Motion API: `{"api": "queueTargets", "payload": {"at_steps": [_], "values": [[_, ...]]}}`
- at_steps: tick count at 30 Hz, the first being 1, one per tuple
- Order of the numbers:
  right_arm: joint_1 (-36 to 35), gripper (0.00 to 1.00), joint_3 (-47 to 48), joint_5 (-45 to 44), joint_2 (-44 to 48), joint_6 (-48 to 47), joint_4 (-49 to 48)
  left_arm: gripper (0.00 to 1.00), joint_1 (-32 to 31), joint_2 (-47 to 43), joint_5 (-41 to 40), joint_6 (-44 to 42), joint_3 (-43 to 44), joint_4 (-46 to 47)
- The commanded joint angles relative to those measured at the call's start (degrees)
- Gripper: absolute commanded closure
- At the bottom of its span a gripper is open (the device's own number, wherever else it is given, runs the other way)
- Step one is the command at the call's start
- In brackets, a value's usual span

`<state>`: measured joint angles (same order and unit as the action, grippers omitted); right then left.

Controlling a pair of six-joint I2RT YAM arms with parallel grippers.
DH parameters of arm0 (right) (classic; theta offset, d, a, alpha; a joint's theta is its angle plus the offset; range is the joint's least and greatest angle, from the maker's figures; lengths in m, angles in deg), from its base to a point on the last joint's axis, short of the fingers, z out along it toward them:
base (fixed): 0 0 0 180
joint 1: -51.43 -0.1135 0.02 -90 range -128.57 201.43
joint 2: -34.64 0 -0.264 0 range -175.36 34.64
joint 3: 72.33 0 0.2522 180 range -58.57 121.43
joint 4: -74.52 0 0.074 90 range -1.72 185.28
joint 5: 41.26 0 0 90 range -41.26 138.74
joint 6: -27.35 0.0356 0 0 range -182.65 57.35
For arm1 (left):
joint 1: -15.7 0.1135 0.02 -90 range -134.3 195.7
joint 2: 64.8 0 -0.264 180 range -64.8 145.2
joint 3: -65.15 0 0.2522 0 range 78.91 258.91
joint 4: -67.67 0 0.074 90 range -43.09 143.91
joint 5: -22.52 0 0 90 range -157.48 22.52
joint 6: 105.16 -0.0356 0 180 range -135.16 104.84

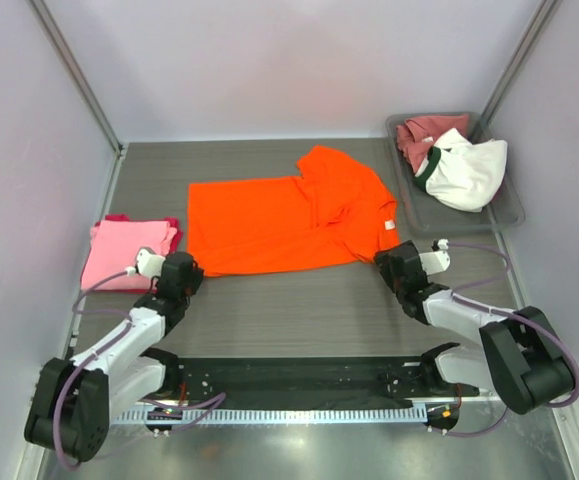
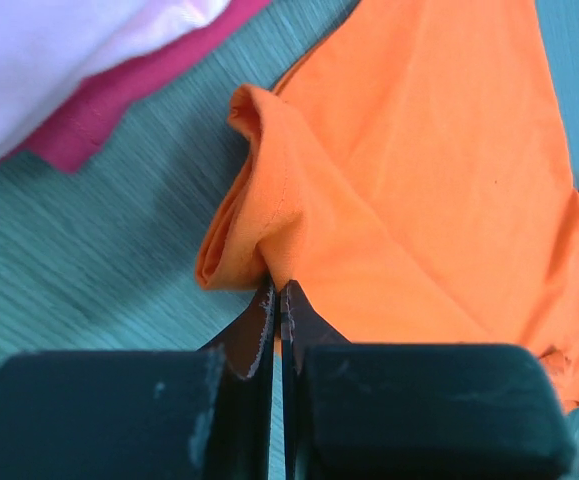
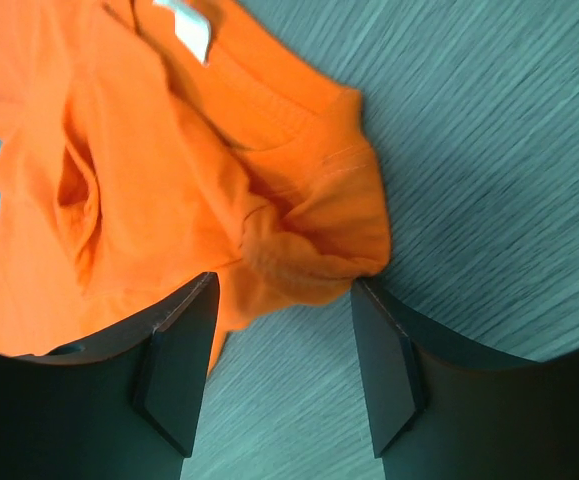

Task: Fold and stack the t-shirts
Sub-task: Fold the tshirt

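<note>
The left pincer (image 2: 277,292) is clamped shut on a near corner of the orange t-shirt (image 1: 289,220); the right pincer (image 3: 284,285) stands open, straddling its bunched collar-side edge.

orange t-shirt (image 1: 289,225) spread centre; pink t-shirt (image 1: 124,252) folded, left.

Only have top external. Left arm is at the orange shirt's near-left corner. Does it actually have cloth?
Observer: Yes. In the left wrist view the left fingers are shut on a bunched fold at the edge of the orange t-shirt.
Operator: And the right?
Observer: The right fingers are open. They straddle a puckered bit of the shirt near the collar and are not closed on it.
Operator: Which way is the collar facing?
Observer: Inside up. The right wrist view shows the white label at the neckline.
</note>
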<state>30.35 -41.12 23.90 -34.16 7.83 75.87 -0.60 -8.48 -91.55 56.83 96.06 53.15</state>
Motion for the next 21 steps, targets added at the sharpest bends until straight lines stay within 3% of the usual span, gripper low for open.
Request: {"api": "queueTargets", "payload": {"at_steps": [1, 7, 8, 10, 11, 14, 19, 21], "values": [[-0.4, 0.39, 3.1, -5.4, -2.5, 1.3, -1.5, 1.0, 1.2, -2.2, -3.6, -1.9, 1.5, -4.2], [-0.3, 0.52, 4.2, -10.7, -2.8, 1.2, 0.4, 1.0, 7.7, -4.1, 2.0, -4.1, 0.5, -4.3], [-0.3, 0.61, 4.1, -11.4, -2.4, 1.1, 0.5, 1.0, 9.3, -4.1, 2.8, -4.8, 0.4, -4.3], [-0.2, 0.71, 4.1, -12.3, -2.0, 1.0, 1.6, 1.0, 10.5, -4.2, 4.2, -5.4, 0.3, -4.4], [-0.1, 0.83, 4.1, -13.5, -0.9, 1.0, 2.1, 1.0, 11.0, -4.3, 4.5, -5.7, 0.3, -4.4], [0.7, 0.99, 3.8, -14.9, 2.1, -0.3, 4.0, 1.0, 12.2, -4.5, 5.4, -6.9, 0.5, -4.8], [1.1, 0.99, 3.6, -18.7, 8.1, -2.7, 9.2, 1.0, 13.1, -4.0, 5.8, -8.2, 0.8, -4.7], [1.3, 0.93, 5.0, -20.6, 9.8, -4.6, 12.0, 1.0, 13.3, -3.7, 6.1, -8.6, 1.1, -4.9]]}}
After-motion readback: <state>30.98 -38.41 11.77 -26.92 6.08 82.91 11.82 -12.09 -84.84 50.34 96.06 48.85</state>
